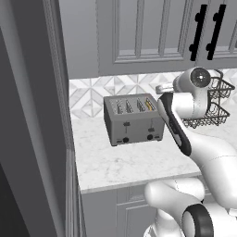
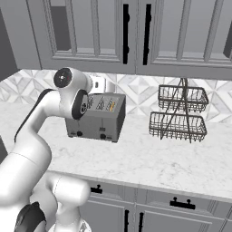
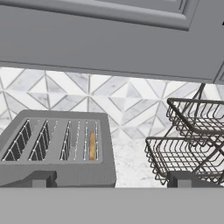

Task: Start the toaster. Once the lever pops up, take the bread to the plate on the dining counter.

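While my claw [image 3: 109,178] hangs with its jaws spread as wide as they go and nothing between them, the boxy grey-metal four-slot toaster [image 1: 133,119] sits below and ahead of it on the white marble-look wall counter [image 1: 134,162]. From my hand camera, my two dark fingertips [image 3: 40,178] rise at 6 o'clock, one over the toaster's near edge and the other in front of the two-tier dark wire basket rack [image 3: 192,140]. That toaster spreads toward 8 o'clock, its slots running away from me. A pale yellow-tan slice of bread [image 3: 92,145] stands on edge in the slot nearest the rack, at about 7 o'clock from the middle of the view. Over my left shoulder, two black slide levers and two round knobs face forward, with the wire rack [image 2: 179,113] at 3 o'clock from the toaster [image 2: 97,118], apart from it.
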